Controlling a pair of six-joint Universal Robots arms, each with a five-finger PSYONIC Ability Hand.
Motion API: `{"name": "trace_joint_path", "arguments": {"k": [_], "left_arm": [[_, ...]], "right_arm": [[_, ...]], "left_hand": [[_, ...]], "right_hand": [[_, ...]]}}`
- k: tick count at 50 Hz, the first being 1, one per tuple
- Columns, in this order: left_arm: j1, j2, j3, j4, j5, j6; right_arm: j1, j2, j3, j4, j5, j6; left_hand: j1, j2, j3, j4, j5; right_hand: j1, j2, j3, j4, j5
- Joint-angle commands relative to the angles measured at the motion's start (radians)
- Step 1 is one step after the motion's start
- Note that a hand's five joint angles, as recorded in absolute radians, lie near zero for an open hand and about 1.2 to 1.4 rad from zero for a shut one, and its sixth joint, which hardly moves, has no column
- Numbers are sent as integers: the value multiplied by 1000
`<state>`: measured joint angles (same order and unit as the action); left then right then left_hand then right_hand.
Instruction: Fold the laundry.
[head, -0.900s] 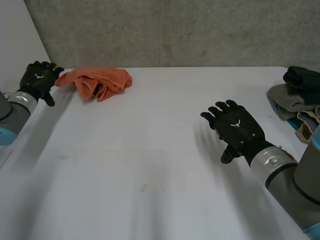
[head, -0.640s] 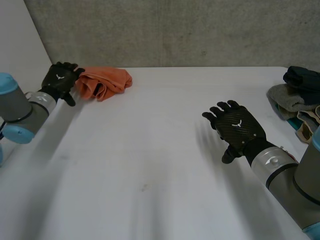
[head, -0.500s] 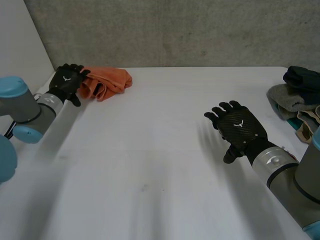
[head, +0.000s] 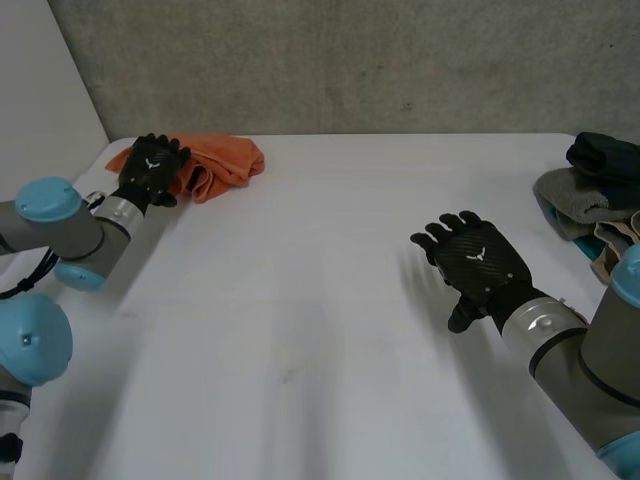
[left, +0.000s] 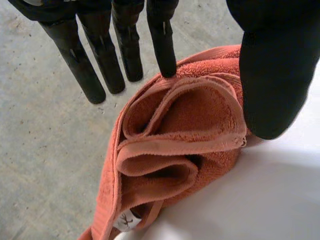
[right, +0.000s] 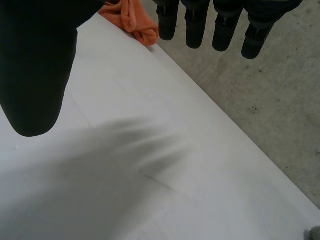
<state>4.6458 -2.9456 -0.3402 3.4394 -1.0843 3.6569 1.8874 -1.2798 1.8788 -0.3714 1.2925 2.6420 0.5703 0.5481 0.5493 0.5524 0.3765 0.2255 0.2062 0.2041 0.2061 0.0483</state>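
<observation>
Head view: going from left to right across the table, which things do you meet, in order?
orange towel → right hand → pile of clothes. The left hand overlaps the towel's left part, so it is left out of the order.

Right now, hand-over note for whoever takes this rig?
Left robot hand: open, fingers straight, at the orange towel, not gripping it.
Right robot hand: open, holding nothing, over bare table.
Towel: crumpled at the table's far left corner.
Pile of clothes: at the table's right edge.
Done: nothing folded yet.
Left: grasp the towel, spread it and fold it, then probably the pile.
</observation>
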Motion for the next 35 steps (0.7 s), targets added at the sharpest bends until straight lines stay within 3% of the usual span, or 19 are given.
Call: {"name": "trace_joint_path", "arguments": {"k": [1,3,13,21,22,25,29,35], "left_arm": [[5,-13,21,0,21,12],[7,-13,18,-2,15,20],[13,159,-156,141,-135,-29],[11,362,-329,192,-132,-158],[8,362,-345,182,-117,-170],[7,349,-359,156,-106,-163],[13,294,-350,95,-105,-84],[17,195,-318,61,-72,132]], "right_arm": [[2,5,-3,2,8,-1],[2,5,-3,2,8,-1],[2,-12,5,6,8,-1],[2,-33,13,8,4,-1],[2,-35,13,8,4,-1],[2,-35,13,8,4,-1],[-2,-35,16,8,4,-1],[-8,-27,13,2,4,-2]], "left_hand": [[665,688,686,683,685],[826,848,847,844,845],[826,848,847,844,845],[826,848,847,844,845],[446,468,467,463,465],[-396,-374,-375,-378,-376],[-396,-374,-375,-378,-376],[-396,-374,-375,-378,-376]], "right_hand": [[-51,-32,-30,-32,-48],[-51,-32,-30,-32,-48],[-51,-32,-30,-32,-48],[-51,-32,-30,-32,-48],[-51,-32,-30,-32,-48],[-51,-32,-30,-32,-48],[-51,-32,-30,-32,-48],[-51,-32,-30,-32,-48]]}}
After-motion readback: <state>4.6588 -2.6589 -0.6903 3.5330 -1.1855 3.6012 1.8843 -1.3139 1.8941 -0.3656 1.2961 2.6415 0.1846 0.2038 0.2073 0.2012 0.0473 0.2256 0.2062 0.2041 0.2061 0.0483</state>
